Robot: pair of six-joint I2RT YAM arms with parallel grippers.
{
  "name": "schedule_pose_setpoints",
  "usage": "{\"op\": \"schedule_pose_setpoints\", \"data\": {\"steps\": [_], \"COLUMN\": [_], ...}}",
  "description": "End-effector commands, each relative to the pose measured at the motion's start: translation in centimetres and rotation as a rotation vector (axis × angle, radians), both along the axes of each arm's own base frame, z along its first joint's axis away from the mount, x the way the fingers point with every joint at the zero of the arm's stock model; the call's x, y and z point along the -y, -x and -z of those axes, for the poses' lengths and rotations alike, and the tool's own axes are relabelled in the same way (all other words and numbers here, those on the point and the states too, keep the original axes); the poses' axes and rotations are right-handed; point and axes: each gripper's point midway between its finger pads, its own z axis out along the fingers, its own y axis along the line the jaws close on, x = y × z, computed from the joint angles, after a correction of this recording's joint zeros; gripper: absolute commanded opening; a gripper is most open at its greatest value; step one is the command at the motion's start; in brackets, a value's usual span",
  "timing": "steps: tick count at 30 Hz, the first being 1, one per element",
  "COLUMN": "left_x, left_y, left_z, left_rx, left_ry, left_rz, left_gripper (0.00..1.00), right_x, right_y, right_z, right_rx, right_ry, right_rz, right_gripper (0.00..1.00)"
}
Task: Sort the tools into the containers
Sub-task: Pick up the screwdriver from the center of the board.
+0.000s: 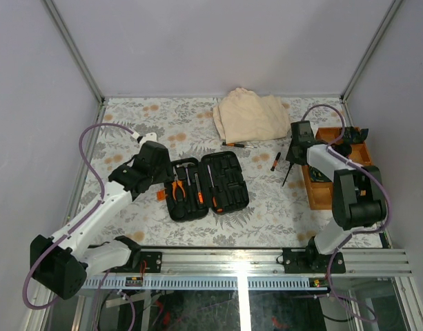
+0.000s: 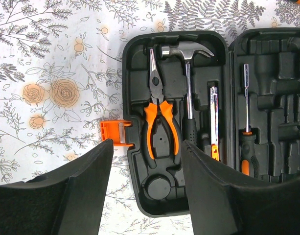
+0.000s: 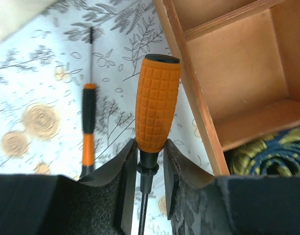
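**Item 1, tool case** (image 1: 208, 185): black, lying open and flat on the worktop (image 1: 128, 127), about midway between its left and right edges and nearer the near edge. The orange latch (image 2: 115, 133) juts toward the left edge.
- Left half holds orange-handled pliers (image 2: 159, 125), a hammer (image 2: 189, 83) and a slim metal tool with an orange end (image 2: 214, 117), each in its moulded slot.
- Right half holds one screwdriver (image 2: 245, 112), slotted just beside the hinge.

**Item 2, your left gripper** (image 2: 147, 161): the jaws stand well apart and hold nothing. It hovers at the case's left edge, to the left of the pliers.

**Item 3, your right gripper** (image 3: 150, 169): the jaws are drawn in on the black neck of an orange-handled screwdriver (image 3: 157, 103). The pads (image 3: 123, 181) press it from both sides and the handle sticks out past the fingertips. It sits near the right edge, just beside the wooden tray (image 3: 238, 63). You cannot tell whether the tool is clear of the worktop.

**Item 4, loose tools:**
- A small black-and-orange screwdriver (image 3: 88, 122) lies flat just beside the gripped one, on the side away from the tray.
- A second loose screwdriver (image 1: 239, 145) lies at the near hem of the beige cloth (image 1: 251, 114), toward the far edge.

**Item 5, tray:** compartmented, set along the right edge. One compartment holds a blue-and-gold patterned object (image 3: 272, 152).
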Motion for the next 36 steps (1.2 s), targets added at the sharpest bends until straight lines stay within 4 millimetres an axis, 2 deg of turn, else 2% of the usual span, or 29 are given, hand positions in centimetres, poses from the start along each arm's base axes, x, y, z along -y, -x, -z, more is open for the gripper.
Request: {"op": "schedule_pose_setpoints", "data": {"steps": [1,3,5,9,13,17,23,29,31,36], "left_x": [0.1,0.2,0.3,1.0,2.0,4.2,7.0,10.6,11.2,11.2], "left_y": [0.0,0.0,0.0,0.0,-0.2,-0.6,-1.3,-0.7,-0.4,0.1], "left_z": [-0.4,-0.6,-1.0,-1.5,-2.2,-3.9,-6.6,-9.2,-9.7,-10.2], "left_rx": [0.021,0.033,0.049,0.067,0.086,0.121,0.160,0.184,0.186,0.211], "left_ry": [0.022,0.034,0.046,0.077,0.119,0.228,0.396,0.614,0.658,0.712], "left_rz": [-0.002,0.005,0.012,0.041,0.080,0.132,0.166,0.267,0.286,0.277], "left_gripper": [0.57,0.58,0.58,0.59,0.59,0.60,0.62,0.67,0.68,0.71], "right_x": [-0.6,-1.3,-3.0,-8.6,-12.6,-17.2,-23.0,-28.0,-29.4,-32.8], "right_y": [0.1,0.8,1.4,3.0,4.9,7.7,11.7,14.5,15.2,16.5], "right_z": [-4.8,-6.0,-7.6,-10.6,-13.4,-15.2,-17.0,-18.1,-18.8,-19.5], "right_rx": [0.148,0.193,0.253,0.347,0.401,0.428,0.480,0.483,0.495,0.483], "right_ry": [-0.051,-0.096,-0.176,-0.401,-0.494,-0.567,-0.706,-0.808,-0.837,-0.875], "right_rz": [-0.037,-0.068,-0.134,-0.372,-0.549,-0.699,-0.841,-0.943,-0.972,-1.052], "right_gripper": [0.08,0.07,0.06,0.04,0.03,0.02,0.01,0.01,0.01,0.01]}}
